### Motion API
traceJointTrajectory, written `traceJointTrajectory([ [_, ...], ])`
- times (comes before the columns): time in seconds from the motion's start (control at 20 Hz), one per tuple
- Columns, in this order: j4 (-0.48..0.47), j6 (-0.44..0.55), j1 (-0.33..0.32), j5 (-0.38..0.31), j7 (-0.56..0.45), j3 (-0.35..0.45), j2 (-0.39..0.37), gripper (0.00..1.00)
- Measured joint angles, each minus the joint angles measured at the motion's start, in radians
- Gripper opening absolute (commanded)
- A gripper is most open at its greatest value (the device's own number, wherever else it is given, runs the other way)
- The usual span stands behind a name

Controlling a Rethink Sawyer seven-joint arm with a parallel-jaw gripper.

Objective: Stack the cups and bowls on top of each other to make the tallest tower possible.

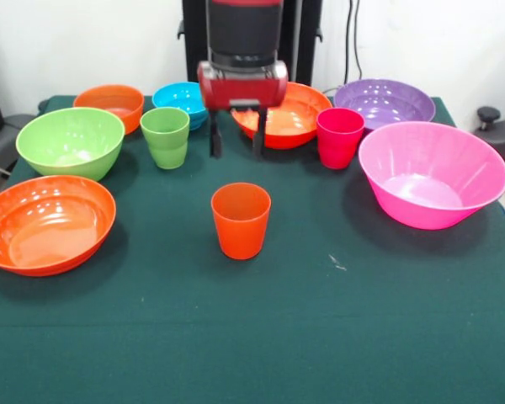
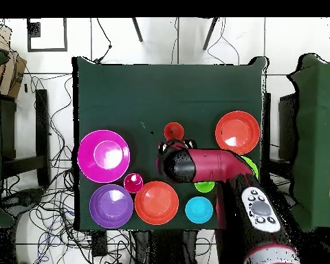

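Observation:
The orange cup point(image 1: 241, 220) stands upright alone at the table's middle; it also shows in the overhead view point(image 2: 173, 130). My gripper point(image 1: 236, 145) hangs just behind it, open and empty, between the light green cup point(image 1: 165, 137) and the magenta-red cup point(image 1: 339, 138); in the overhead view the gripper point(image 2: 169, 146) is beside the orange cup. A wide orange bowl point(image 1: 296, 124) sits behind the gripper. The pink bowl point(image 1: 432, 177), purple bowl point(image 1: 384, 103), green bowl point(image 1: 70, 143), second wide orange bowl point(image 1: 46, 225), small orange bowl point(image 1: 109, 101) and blue bowl point(image 1: 178, 98) all stand separately.
The dark green cloth point(image 1: 320, 337) covers the table. In the overhead view my arm point(image 2: 223, 168) hides the small orange bowl and part of the green bowl point(image 2: 251, 165) and green cup point(image 2: 203, 186). Cables and chair legs lie on the floor around the table.

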Motion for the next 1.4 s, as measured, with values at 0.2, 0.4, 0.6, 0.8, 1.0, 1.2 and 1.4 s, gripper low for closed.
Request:
traceJointTrajectory([
  [0.2, 0.072, 0.0, -0.027, 0.0, 0.0, 0.0, -0.056, 1.0],
  [0.4, 0.123, 0.0, -0.044, 0.0, 0.0, -0.005, -0.08, 1.0],
  [0.6, 0.143, -0.001, -0.045, -0.004, 0.0, -0.013, -0.065, 1.0],
  [0.8, 0.157, -0.001, -0.057, -0.013, 0.0, -0.013, -0.049, 1.0],
  [1.0, 0.167, -0.001, -0.078, -0.013, 0.0, -0.013, -0.048, 1.0],
  [1.2, 0.173, -0.001, -0.104, -0.013, 0.0, -0.013, -0.053, 1.0],
  [1.4, 0.177, -0.001, -0.125, -0.013, 0.0, -0.013, -0.061, 1.0],
])
